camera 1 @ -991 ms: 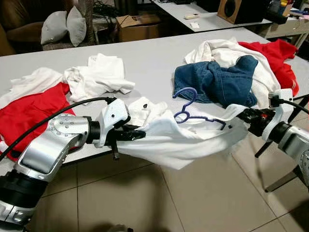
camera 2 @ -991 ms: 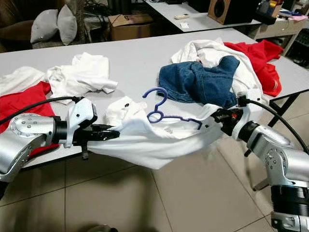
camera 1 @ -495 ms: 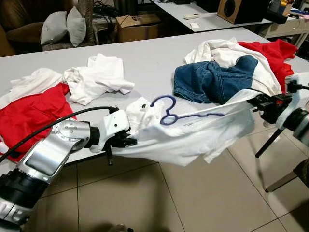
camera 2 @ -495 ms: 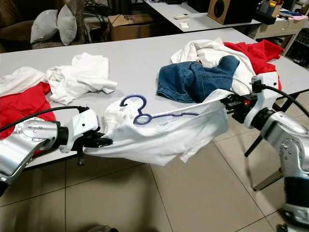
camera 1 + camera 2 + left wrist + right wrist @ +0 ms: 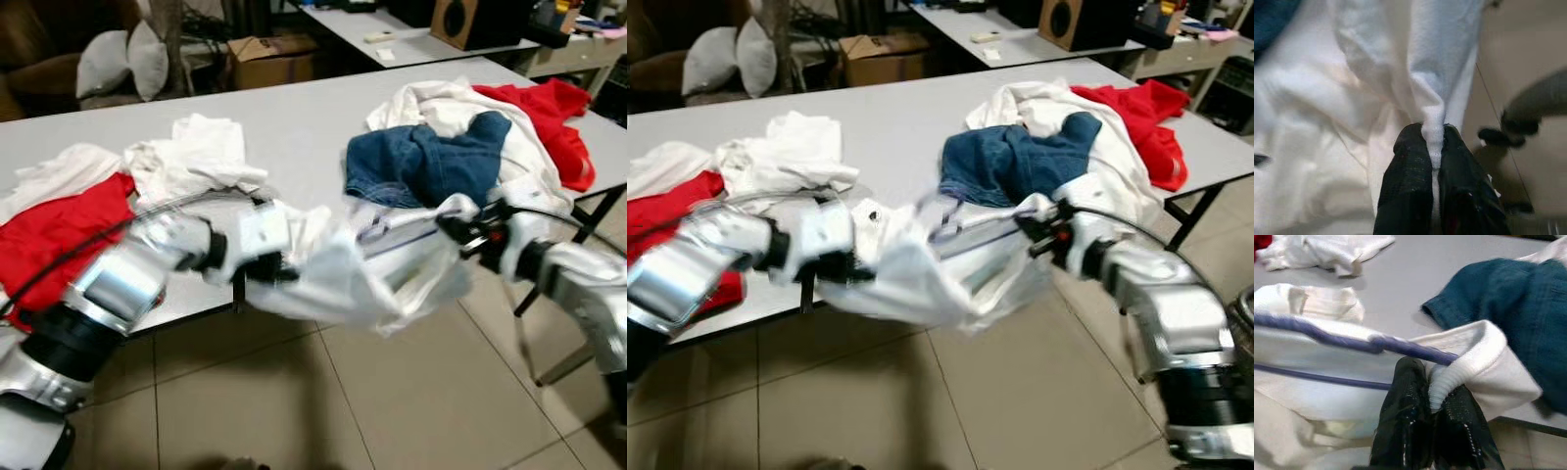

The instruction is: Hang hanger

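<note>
Fingers [image 5: 1410,191] of the left gripper [image 5: 1434,161]: black, clenched on a bunched fold of white shirt [image 5: 343,284]. Right gripper [image 5: 1432,396]: clenched on the shirt's ribbed edge, beside the hanger [image 5: 1352,340].
Hanger: thin, purple-blue, smooth plastic; threaded inside the shirt, held in the air off the table's near edge, between the two grippers. Long axis runs across, gripper to gripper; hook direction cannot be told through blur.
Shirt: soft, slack, sagging toward the tiled floor [image 5: 411,401].
Table [image 5: 304,122]: grey, flat. On it: crumpled blue jeans [image 5: 426,162], red garment [image 5: 54,230], white clothes [image 5: 196,152].
</note>
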Robot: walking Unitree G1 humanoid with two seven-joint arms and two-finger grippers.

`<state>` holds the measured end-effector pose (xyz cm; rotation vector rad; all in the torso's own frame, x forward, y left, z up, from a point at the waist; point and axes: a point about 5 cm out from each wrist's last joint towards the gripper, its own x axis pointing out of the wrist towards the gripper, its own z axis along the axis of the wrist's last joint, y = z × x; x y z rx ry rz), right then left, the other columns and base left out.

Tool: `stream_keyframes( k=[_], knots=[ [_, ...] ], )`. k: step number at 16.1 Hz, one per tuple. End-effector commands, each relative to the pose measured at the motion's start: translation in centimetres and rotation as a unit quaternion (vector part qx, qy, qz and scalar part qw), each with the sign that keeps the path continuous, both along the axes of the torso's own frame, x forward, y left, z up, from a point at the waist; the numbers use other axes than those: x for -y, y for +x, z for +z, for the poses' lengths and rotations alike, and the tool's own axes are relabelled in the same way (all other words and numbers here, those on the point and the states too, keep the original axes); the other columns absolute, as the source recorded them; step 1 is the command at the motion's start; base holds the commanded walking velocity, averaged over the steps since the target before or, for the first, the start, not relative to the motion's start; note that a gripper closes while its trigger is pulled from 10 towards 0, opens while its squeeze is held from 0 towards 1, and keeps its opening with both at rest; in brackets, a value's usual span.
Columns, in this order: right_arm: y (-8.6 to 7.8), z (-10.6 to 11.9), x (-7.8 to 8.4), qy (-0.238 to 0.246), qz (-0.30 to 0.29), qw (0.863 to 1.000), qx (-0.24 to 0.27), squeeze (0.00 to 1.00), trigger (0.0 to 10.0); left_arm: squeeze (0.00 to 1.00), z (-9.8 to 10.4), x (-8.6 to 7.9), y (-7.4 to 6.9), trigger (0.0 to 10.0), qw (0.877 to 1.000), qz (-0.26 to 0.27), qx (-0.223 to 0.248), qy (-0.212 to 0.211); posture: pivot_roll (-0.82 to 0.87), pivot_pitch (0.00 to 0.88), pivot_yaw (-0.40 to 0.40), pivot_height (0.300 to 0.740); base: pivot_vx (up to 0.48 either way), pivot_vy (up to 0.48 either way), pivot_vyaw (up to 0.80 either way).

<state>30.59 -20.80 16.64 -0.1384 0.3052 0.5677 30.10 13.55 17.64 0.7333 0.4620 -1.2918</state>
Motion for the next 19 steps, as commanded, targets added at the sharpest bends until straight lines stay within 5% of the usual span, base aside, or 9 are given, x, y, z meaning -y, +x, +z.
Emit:
stream_keyframes(
  k=[1, 5, 9, 10, 12, 14, 17, 19],
  knots=[
    [0.2, 0.8, -0.7, -0.004, 0.016, 1.000, 0.021, 0.00, 0.0, 0.00, -0.1, 0.5, -0.2, 0.0, 1.000, -0.020, 0.001, 0.015, -0.04, 0.000, 0.038, 0.740, 0.000, 0.000, 0.00],
    [0.1, 1.2, -0.1, 0.000, 0.010, 0.999, 0.033, 0.00, 0.0, 0.00, -1.2, 0.7, -0.9, 0.0, 0.998, -0.052, -0.008, 0.041, -0.04, 0.000, 0.041, 0.740, 0.000, 0.000, 0.00],
    [-1.4, 3.2, 3.9, 0.034, -0.022, 0.998, 0.044, 0.00, 0.0, 0.00, -1.6, -3.1, -0.3, 0.0, 0.998, -0.008, -0.013, 0.062, -0.04, 0.000, 0.041, 0.740, 0.000, 0.000, 0.00],
    [-2.9, 3.2, 5.5, 0.013, -0.006, 1.000, 0.022, 0.00, 0.0, 0.00, -1.2, -4.2, -0.4, 0.0, 0.998, -0.008, -0.011, 0.056, -0.04, 0.000, 0.040, 0.740, 0.000, 0.000, 0.00],
    [-3.9, 2.7, 8.5, -0.014, -0.056, 0.998, -0.002, 0.00, 0.0, 0.00, -0.6, -4.9, -0.7, 0.0, 0.998, -0.027, -0.029, 0.047, -0.05, 0.000, 0.042, 0.740, 0.000, 0.000, 0.00],
    [-4.0, 2.6, 9.6, -0.024, -0.075, 0.997, -0.005, 0.00, 0.0, 0.00, -0.8, -5.1, -0.9, 0.0, 0.996, -0.046, -0.040, 0.067, -0.05, 0.000, 0.042, 0.740, 0.000, 0.000, 0.00],
    [-3.3, 2.1, 8.5, -0.076, -0.022, 0.997, -0.002, 0.00, 0.0, 0.00, -0.8, -3.2, -1.6, 0.0, 0.986, -0.140, -0.074, 0.047, -0.05, 0.000, 0.043, 0.740, 0.000, 0.000, 0.00],
    [-2.9, 1.6, 7.9, -0.105, 0.009, 0.994, -0.001, 0.00, 0.0, 0.00, -0.5, -2.6, -1.5, 0.0, 0.983, -0.158, -0.082, 0.034, -0.05, 0.000, 0.042, 0.740, 0.000, 0.000, 0.00]
  ],
)
